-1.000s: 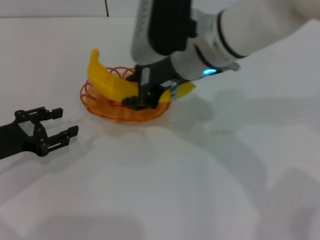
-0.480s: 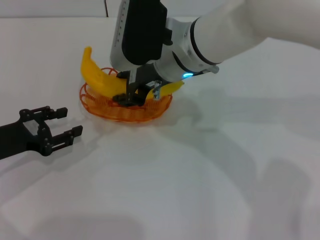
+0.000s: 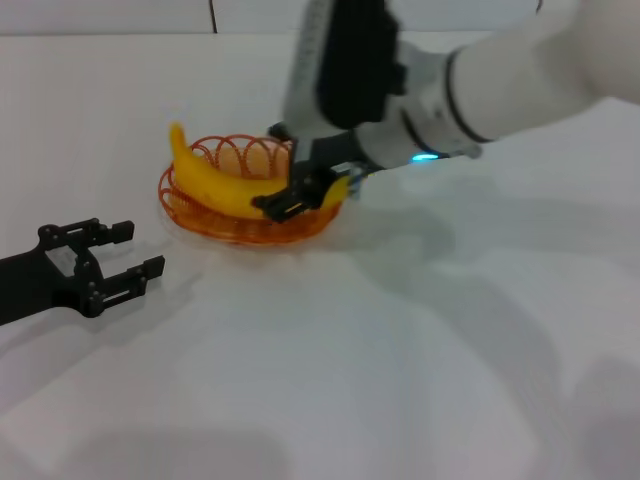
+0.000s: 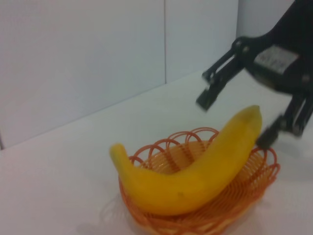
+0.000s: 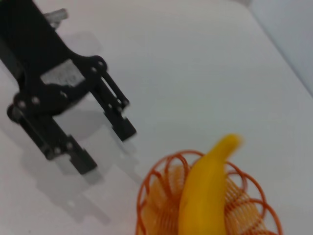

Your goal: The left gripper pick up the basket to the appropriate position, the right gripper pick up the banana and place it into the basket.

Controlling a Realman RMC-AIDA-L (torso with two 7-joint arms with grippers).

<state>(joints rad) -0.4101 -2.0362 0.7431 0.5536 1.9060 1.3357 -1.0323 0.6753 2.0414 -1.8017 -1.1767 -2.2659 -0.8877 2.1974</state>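
Note:
The yellow banana (image 3: 212, 183) lies in the orange wire basket (image 3: 232, 230), its ends resting over the rim. My right gripper (image 3: 285, 170) is open over the basket's right side, its fingers standing on either side of the banana's right end without gripping it. My left gripper (image 3: 118, 262) is open and empty on the table, left of and nearer than the basket. The left wrist view shows the banana (image 4: 195, 171), the basket (image 4: 259, 182) and the right gripper (image 4: 237, 120). The right wrist view shows the banana (image 5: 205, 196), the basket (image 5: 155, 196) and the left gripper (image 5: 103, 147).
The basket stands on a plain white table (image 3: 350, 360). A white wall (image 4: 88, 58) runs along the table's far edge. The right arm (image 3: 480, 90) reaches in from the upper right above the table.
The banana has come down from a tilted, held position to lie flat in the basket. My right gripper has opened off it and shifted right. My left gripper has stayed put.

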